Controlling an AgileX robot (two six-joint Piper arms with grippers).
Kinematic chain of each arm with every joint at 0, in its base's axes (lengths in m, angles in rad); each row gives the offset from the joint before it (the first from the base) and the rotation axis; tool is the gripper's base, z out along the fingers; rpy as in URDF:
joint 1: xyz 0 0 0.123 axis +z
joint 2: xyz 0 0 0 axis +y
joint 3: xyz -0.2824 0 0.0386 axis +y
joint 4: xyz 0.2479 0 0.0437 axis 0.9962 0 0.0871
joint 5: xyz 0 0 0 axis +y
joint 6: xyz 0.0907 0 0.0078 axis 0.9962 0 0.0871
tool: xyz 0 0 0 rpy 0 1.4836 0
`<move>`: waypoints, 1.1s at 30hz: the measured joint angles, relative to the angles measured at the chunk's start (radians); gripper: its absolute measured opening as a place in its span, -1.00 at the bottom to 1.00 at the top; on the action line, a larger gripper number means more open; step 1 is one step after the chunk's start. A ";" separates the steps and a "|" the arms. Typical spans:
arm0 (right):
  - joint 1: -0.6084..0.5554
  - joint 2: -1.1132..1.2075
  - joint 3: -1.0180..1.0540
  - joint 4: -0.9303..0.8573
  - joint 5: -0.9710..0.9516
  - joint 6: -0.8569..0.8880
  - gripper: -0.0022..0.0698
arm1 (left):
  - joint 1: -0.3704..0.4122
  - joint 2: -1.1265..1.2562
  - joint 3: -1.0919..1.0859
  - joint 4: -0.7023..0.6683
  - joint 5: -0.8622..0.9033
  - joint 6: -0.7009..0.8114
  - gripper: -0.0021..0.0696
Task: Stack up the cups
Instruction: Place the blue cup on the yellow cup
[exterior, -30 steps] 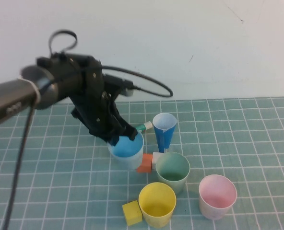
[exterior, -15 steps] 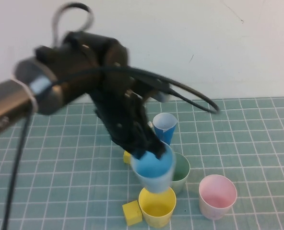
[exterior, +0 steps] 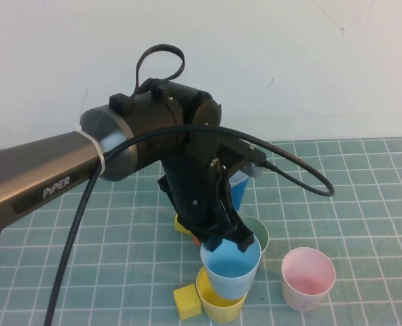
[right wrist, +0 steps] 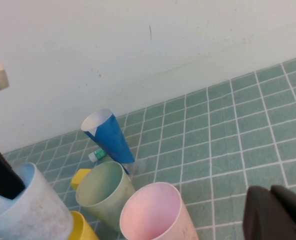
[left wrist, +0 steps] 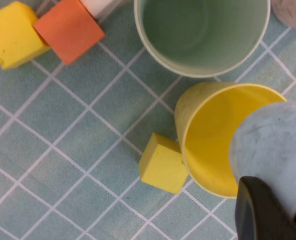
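My left gripper [exterior: 227, 243] is shut on the rim of the light blue cup [exterior: 230, 266], one finger inside and one outside. That cup hangs over the mouth of the yellow cup [exterior: 214, 307], its base [left wrist: 273, 145] above the yellow opening [left wrist: 208, 145]; I cannot tell whether they touch. The green cup [exterior: 259, 232] stands just behind them and the pink cup [exterior: 307, 277] to their right, both upright and empty. My right gripper [right wrist: 275, 212] is shut and empty, higher than the pink cup [right wrist: 153, 215]; it is outside the high view.
A dark blue cone cup [exterior: 238, 190] stands behind the green cup. One yellow cube [exterior: 187, 301] lies against the yellow cup's left side. Another yellow cube [left wrist: 13, 35], an orange cube [left wrist: 68, 27] and a white cube [left wrist: 100, 5] lie left of the green cup.
My left arm carried the light blue cup from left of the orange cube, up and toward the front, to above the yellow cup. The other cups stayed put.
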 joint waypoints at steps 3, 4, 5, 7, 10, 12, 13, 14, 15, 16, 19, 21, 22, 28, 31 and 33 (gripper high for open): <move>0.000 0.000 0.000 0.000 0.002 0.000 -0.95 | 0.000 0.013 0.007 0.002 -0.010 -0.008 -0.93; 0.000 0.000 0.000 0.000 0.002 0.000 -0.95 | 0.000 0.015 0.012 0.005 -0.024 -0.014 -0.93; 0.000 0.000 0.000 0.000 0.002 0.000 -0.95 | 0.000 0.016 0.023 0.006 -0.035 -0.019 -0.93; 0.000 0.000 0.000 0.000 0.002 0.000 -0.95 | 0.000 0.019 0.036 0.012 -0.056 -0.024 -0.93; 0.000 0.000 0.000 0.000 0.002 0.000 -0.95 | 0.000 0.021 0.046 0.018 -0.076 -0.033 -0.93; 0.000 0.000 0.000 0.000 0.002 0.000 -0.95 | 0.000 0.021 0.046 0.033 -0.082 -0.042 -0.93; 0.000 0.000 0.000 0.000 0.002 0.000 -0.95 | 0.000 0.021 0.046 0.041 -0.084 -0.050 -0.93; 0.000 0.000 0.000 0.000 0.002 0.000 -0.95 | 0.000 0.021 0.046 0.047 -0.086 -0.055 -0.93; 0.000 0.000 0.000 0.000 0.002 0.000 -0.95 | 0.000 0.021 0.048 0.052 -0.086 -0.059 -0.93; 0.000 0.000 0.000 0.000 0.002 0.000 -0.95 | 0.000 0.023 0.048 0.054 -0.088 -0.059 -0.93; 0.000 0.000 0.000 0.000 0.002 0.000 -0.95 | 0.000 0.032 0.048 0.054 -0.088 -0.059 -0.93; 0.000 0.000 0.000 0.000 0.002 0.000 -0.95 | 0.000 0.039 0.048 0.054 -0.088 -0.060 -0.90; 0.000 0.000 0.000 0.000 0.002 0.000 -0.95 | 0.000 0.041 0.048 0.054 -0.090 -0.060 -0.86; 0.000 0.000 0.000 0.014 0.006 0.000 -0.95 | 0.000 0.046 0.048 0.084 -0.077 -0.060 -0.18; 0.000 0.000 -0.022 0.018 0.056 -0.027 -0.95 | 0.000 0.043 0.048 0.115 -0.045 -0.060 0.04; 0.000 0.000 -0.070 0.018 0.105 -0.077 -0.95 | 0.000 0.021 0.052 0.122 -0.039 -0.060 0.04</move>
